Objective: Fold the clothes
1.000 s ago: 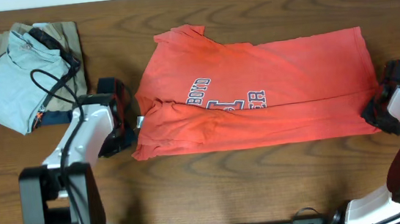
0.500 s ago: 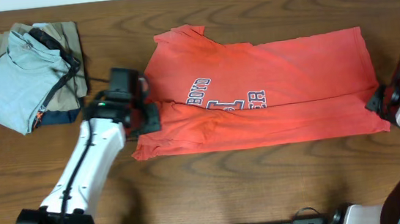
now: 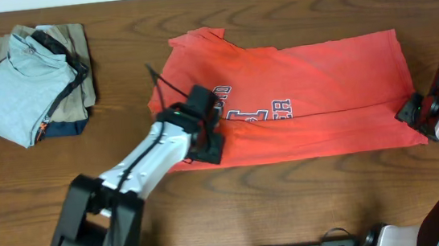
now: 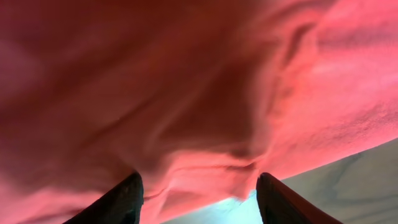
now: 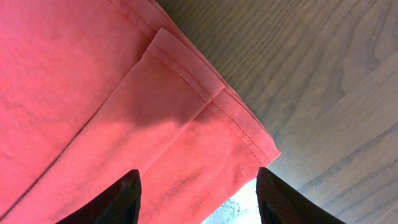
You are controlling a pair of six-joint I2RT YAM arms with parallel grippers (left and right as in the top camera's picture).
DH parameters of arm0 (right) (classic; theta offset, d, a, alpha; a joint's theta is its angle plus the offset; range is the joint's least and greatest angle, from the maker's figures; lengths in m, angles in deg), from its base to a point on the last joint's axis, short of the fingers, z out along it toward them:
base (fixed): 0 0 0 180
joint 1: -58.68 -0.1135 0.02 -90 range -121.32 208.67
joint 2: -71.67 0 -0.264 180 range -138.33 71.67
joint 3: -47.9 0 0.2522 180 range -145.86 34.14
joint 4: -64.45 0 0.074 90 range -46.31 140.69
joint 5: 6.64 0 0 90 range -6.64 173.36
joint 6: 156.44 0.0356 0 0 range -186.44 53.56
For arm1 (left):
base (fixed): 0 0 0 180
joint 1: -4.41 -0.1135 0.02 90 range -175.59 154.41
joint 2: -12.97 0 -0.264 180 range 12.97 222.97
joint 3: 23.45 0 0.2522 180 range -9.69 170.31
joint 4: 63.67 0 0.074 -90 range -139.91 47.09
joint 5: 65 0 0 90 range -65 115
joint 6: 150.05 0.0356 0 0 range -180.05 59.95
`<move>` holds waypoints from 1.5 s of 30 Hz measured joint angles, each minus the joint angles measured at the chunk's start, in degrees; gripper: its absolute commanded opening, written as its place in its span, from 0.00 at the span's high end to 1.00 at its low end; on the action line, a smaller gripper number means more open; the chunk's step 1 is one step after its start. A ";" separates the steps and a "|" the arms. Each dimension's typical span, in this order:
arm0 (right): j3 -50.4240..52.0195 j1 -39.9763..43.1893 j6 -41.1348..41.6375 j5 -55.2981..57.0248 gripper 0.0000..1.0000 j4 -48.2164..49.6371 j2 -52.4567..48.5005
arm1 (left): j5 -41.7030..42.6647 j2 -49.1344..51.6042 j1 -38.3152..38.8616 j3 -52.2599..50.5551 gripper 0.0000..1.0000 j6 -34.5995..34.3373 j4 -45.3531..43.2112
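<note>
Step, our read: between folds. T-shirt point(image 3: 312, 82) lay flat on table point(image 3: 292, 205), centre-right, near long edge doubled up under lettering.

L gripper point(image 3: 210, 146) sat over collar-end cloth, jaws apart, fabric bunched ahead of them, nothing pinched.

R gripper point(image 3: 409, 113) sat at hem corner point(image 5: 249, 140), jaws apart, corner flat on wood, not gripped.

Next, we reckoned: grip both ends, fold again. Needs pinch thru all layers, arms lifting together.
</note>
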 measured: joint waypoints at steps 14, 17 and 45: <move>0.00 0.00 0.00 -0.07 0.42 -0.11 0.00 | -0.72 1.20 5.99 0.00 0.40 0.15 -4.52; 0.00 0.00 0.00 -0.07 0.42 -0.13 0.00 | -1.42 1.20 6.64 0.00 0.41 0.17 -4.74; 0.00 0.00 0.00 -0.22 0.42 -0.09 0.00 | -13.84 -4.83 4.61 0.33 0.94 0.24 -10.99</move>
